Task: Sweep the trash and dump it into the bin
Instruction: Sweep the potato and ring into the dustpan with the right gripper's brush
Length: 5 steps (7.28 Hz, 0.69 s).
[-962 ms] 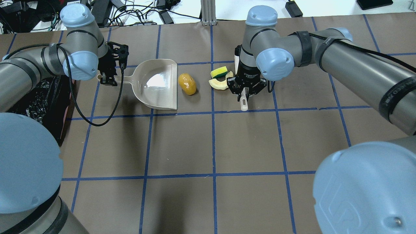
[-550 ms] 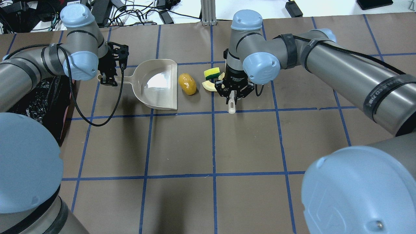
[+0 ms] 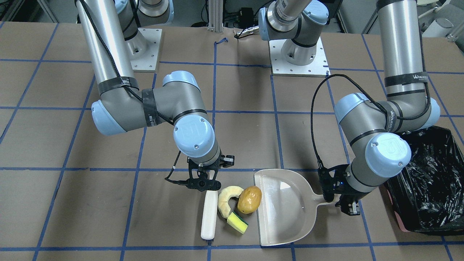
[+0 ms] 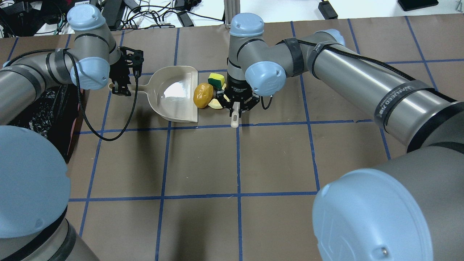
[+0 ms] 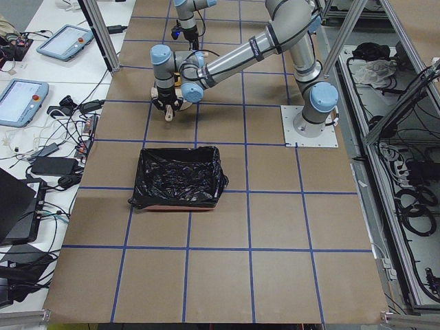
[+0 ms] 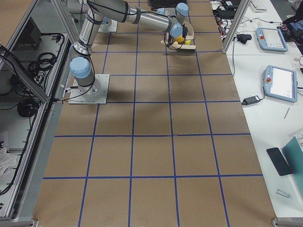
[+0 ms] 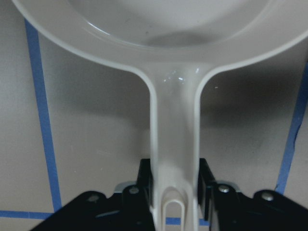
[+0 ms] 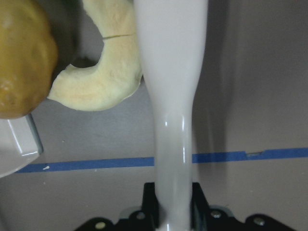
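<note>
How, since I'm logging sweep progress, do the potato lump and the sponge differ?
The potato lump is golden-brown and rounded; the sponge is yellow-and-green and blocky. The potato lump touches the dustpan lip; the sponge lies just short of it. Both sit between the brush and dustpan.

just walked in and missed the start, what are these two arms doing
The right gripper is clamped on a white brush, set against the trash. The fruit slice, potato-like lump and sponge block are bunched between the brush and the dustpan. The left gripper holds the dustpan by its handle. The lump sits at the pan's open lip; nothing is fully inside yet. The bin stands beside the left arm.
</note>
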### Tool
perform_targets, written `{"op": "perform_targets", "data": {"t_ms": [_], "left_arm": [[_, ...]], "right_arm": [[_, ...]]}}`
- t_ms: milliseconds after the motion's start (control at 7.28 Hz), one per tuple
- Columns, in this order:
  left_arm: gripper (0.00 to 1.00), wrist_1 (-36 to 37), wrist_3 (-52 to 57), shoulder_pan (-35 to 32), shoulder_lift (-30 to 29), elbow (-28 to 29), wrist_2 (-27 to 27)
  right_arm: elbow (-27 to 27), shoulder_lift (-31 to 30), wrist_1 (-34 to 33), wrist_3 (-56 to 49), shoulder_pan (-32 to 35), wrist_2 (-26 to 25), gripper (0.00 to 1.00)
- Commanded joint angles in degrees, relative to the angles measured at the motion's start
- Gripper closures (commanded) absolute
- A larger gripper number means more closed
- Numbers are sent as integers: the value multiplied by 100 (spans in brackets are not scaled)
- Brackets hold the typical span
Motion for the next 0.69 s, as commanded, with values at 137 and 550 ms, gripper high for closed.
{"op": "perform_targets", "data": {"t_ms": [137, 550], "left_arm": [[79, -9, 0, 0, -7, 0, -5], [79, 0, 0, 0, -7, 9, -5]], "right_arm": [[-209, 101, -43, 278, 381, 190, 100], [-579, 443, -51, 700, 759, 331, 100]]}}
